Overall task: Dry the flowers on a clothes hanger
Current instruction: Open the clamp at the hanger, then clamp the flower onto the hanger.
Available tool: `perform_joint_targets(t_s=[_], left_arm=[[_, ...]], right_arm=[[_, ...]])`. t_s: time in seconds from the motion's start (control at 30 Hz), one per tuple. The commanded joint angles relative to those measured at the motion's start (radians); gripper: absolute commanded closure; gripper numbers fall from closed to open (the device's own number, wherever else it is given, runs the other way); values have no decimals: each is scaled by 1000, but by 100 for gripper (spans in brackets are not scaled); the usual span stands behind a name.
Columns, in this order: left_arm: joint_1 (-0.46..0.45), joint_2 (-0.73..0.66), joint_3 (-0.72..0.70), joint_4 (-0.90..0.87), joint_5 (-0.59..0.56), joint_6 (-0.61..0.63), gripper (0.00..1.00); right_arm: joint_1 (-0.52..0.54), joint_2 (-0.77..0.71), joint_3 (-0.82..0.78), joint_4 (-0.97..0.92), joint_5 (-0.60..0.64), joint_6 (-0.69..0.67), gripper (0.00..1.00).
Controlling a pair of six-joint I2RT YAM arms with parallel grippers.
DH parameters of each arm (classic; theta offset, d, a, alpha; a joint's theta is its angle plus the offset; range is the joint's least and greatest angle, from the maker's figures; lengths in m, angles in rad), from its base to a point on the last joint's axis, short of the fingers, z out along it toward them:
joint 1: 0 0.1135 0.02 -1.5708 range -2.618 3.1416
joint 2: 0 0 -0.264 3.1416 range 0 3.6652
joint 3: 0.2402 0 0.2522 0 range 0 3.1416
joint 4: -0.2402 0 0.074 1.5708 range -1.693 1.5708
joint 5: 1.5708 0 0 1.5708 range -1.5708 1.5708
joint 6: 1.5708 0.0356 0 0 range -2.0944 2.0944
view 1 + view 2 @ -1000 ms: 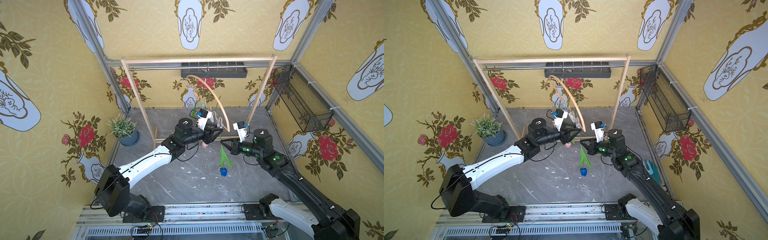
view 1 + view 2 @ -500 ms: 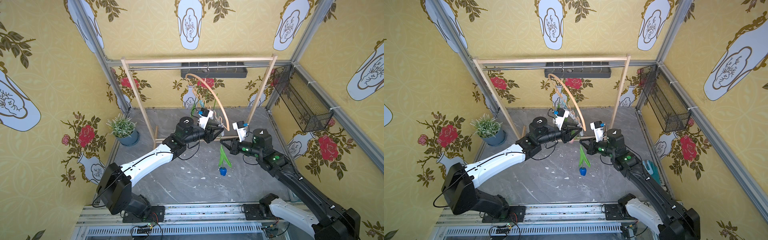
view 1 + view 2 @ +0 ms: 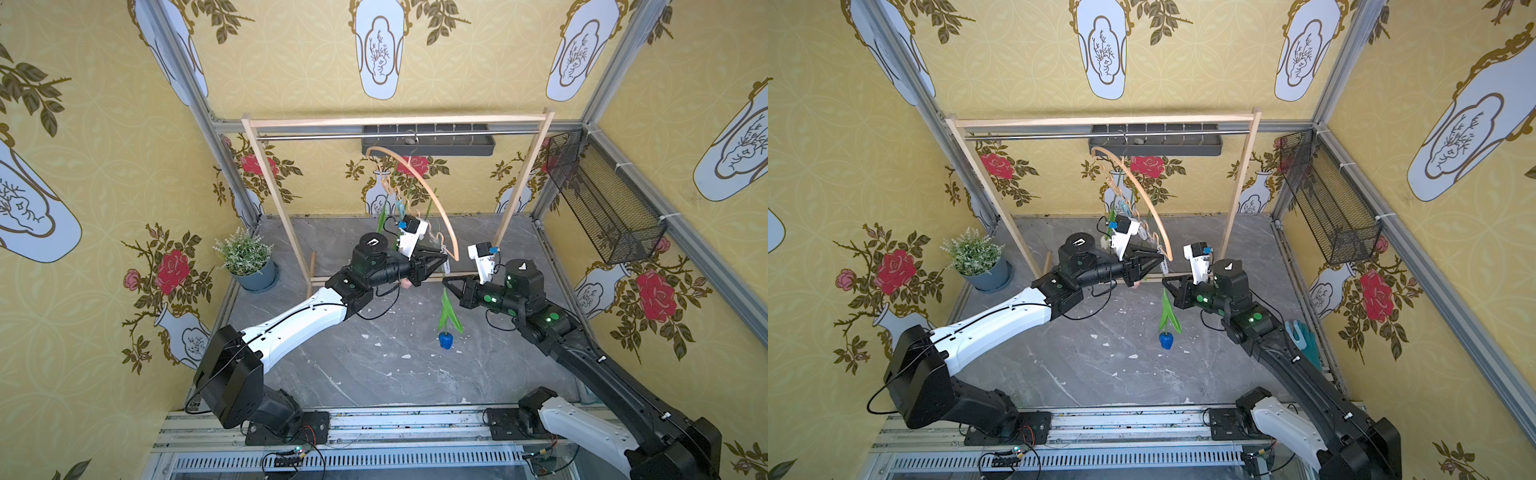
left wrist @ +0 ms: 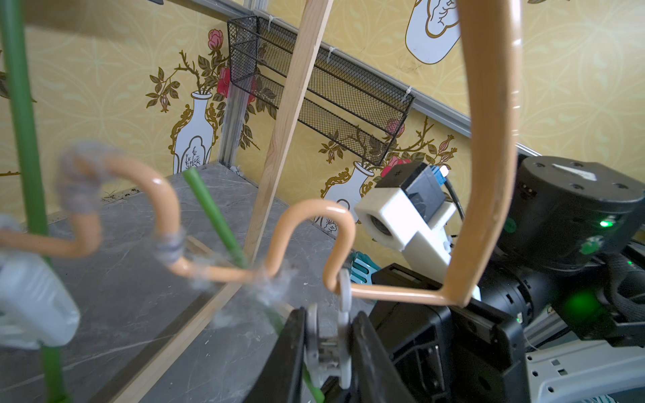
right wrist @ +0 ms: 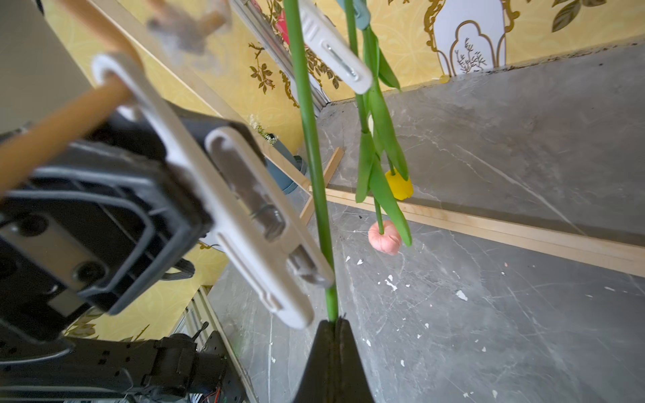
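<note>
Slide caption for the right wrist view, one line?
Right pincer grips a green stem while left pincer holds a white peg to it; a pink tulip and a yellow tulip hang behind.

A small potted plant [image 3: 245,259] in a blue-grey pot stands at the far left of the grey marbled tabletop [image 3: 374,374], just beside the wooden rack frame [image 3: 395,121]. A black wire basket [image 3: 602,199] hangs on the right wall. A teal glove [image 3: 1304,336] lies at the tabletop's right edge.

Pink tulip head [image 3: 405,284] mostly hidden under left arm [image 3: 299,320]; nearest peg [image 5: 241,188] blurred in right wrist view.
</note>
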Motion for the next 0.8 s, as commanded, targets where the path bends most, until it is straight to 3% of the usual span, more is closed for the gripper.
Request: perform_joint_targets(t_s=[0.0,0.3,0.77], left_arm=[[1,2,-19,41,4,-15,80],[0,-10,-76,118,-63,-94,84],[0,-25,-135,221,-87,-175,86]], right_arm=[[9,-24,-46,76,78,56,100],[126,-155,-202,249,174,142,100],[177,-102,-149,272,227,86,100]])
